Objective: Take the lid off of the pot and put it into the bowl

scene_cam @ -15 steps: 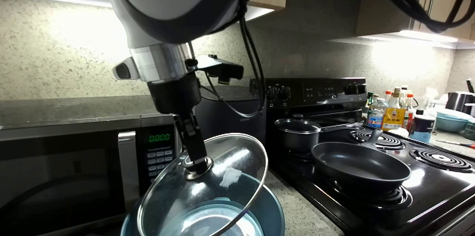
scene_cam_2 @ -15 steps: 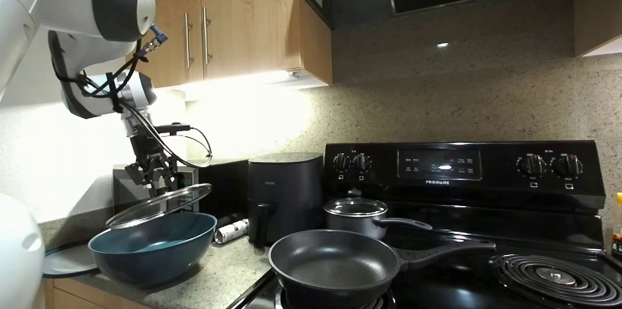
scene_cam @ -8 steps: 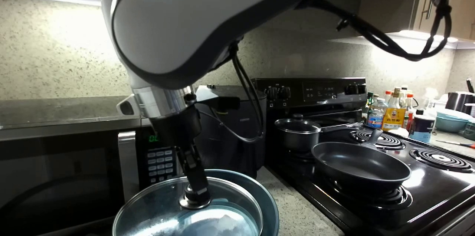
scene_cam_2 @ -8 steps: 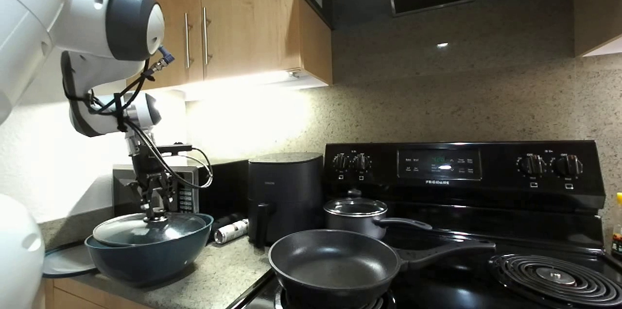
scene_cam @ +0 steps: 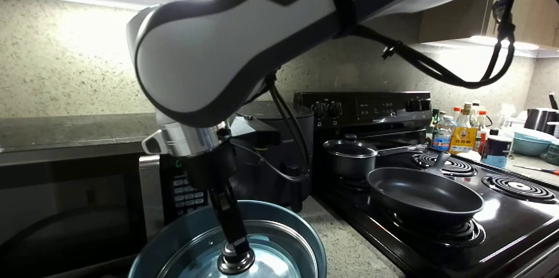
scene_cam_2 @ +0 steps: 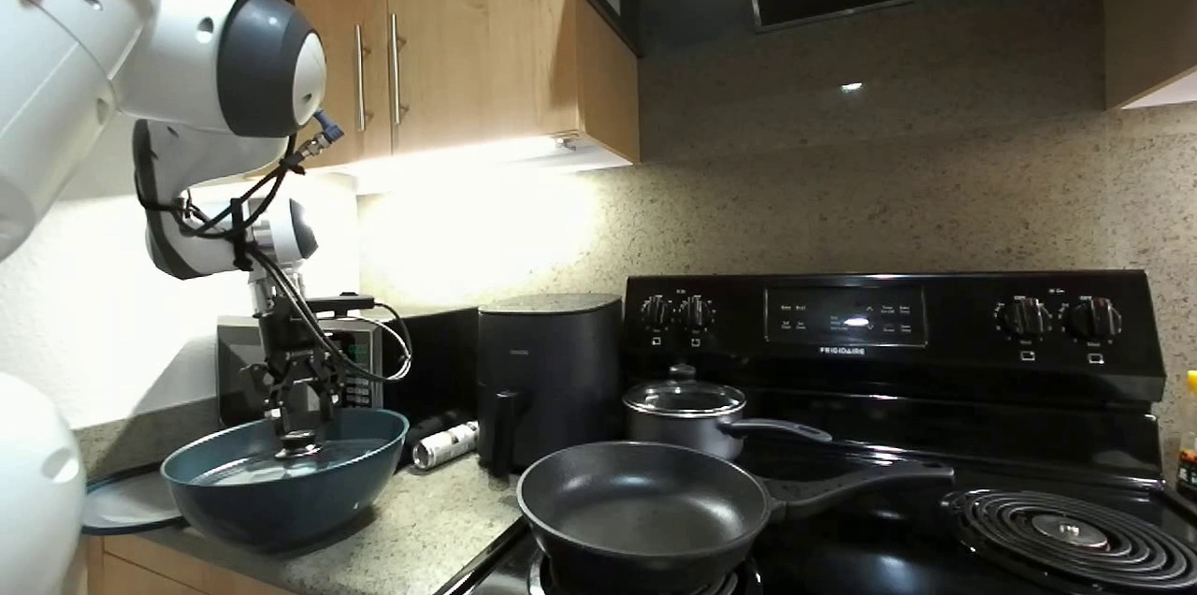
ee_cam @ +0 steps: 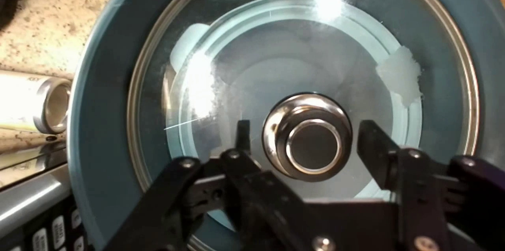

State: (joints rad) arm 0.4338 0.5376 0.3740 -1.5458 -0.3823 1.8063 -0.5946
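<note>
Straddling the knob [ee_cam: 314,145], fingers [ee_cam: 371,146] apart, the gripper [ee_cam: 304,134] hovers over the lid [ee_cam: 300,73] inside the bowl [ee_cam: 102,97]; a can [ee_cam: 25,103] lies at the wrist view's left edge, while only exterior views show the covered pot [scene_cam_2: 643,506].

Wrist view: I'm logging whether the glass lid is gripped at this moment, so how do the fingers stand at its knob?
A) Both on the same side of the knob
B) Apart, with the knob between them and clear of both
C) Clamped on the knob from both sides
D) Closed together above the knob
B: in the wrist view the fingers flank the dark-topped metal knob of the glass lid, with a gap showing on each side.
</note>
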